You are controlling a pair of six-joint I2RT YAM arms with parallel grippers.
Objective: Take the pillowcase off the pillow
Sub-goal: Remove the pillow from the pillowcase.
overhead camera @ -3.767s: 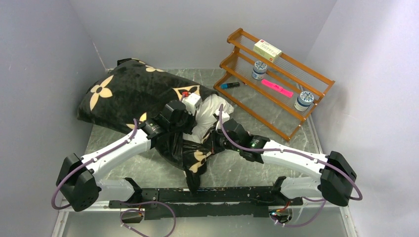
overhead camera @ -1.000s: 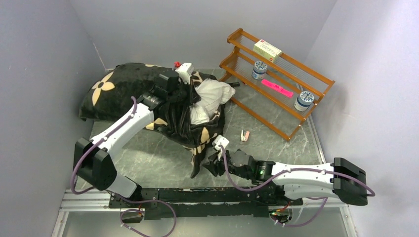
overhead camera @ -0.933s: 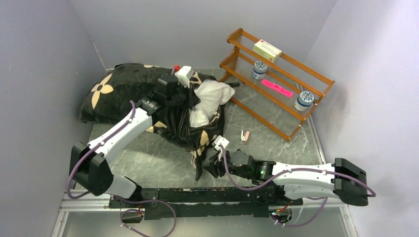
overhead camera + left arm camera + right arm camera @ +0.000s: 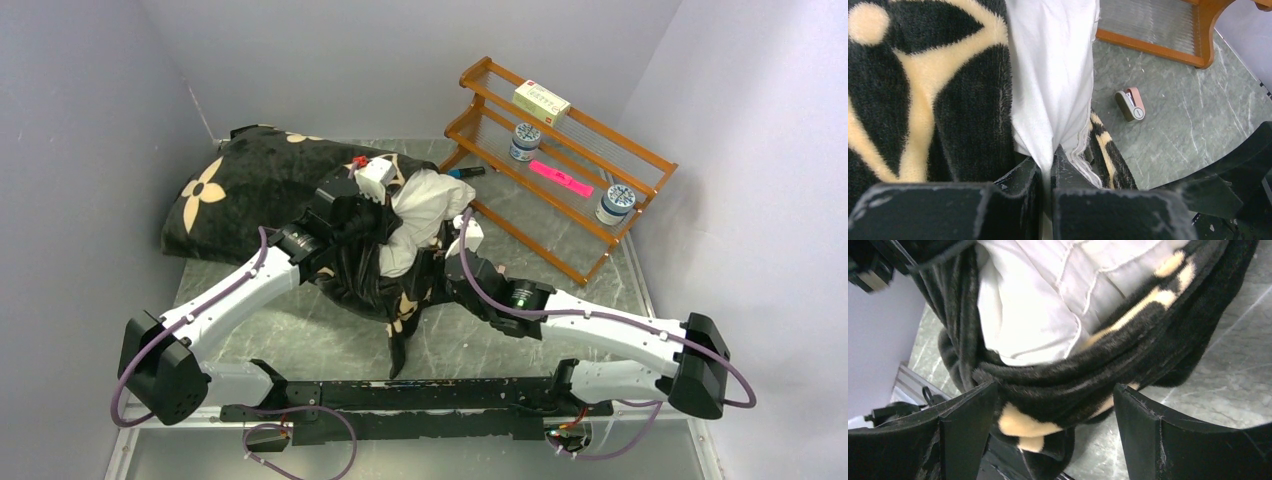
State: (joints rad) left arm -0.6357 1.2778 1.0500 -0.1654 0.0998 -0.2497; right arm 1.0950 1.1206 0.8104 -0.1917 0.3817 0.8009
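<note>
Left arm point(image 4: 250, 285) outstretched, jaws on pillow point(image 4: 420, 198)

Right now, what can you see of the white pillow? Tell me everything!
The pillow is plain white, soft and puffy, with stitched seams. Only one crumpled end shows, poking out of the black flowered pillowcase; the rest is hidden inside. The left gripper pinches a fold of its cloth. The right gripper stands open around the pillowcase's bunched rim.

left gripper point(image 4: 1045, 165) with jaws together, arm far forward; right gripper point(image 4: 1055, 405) with jaws wide apart
</note>
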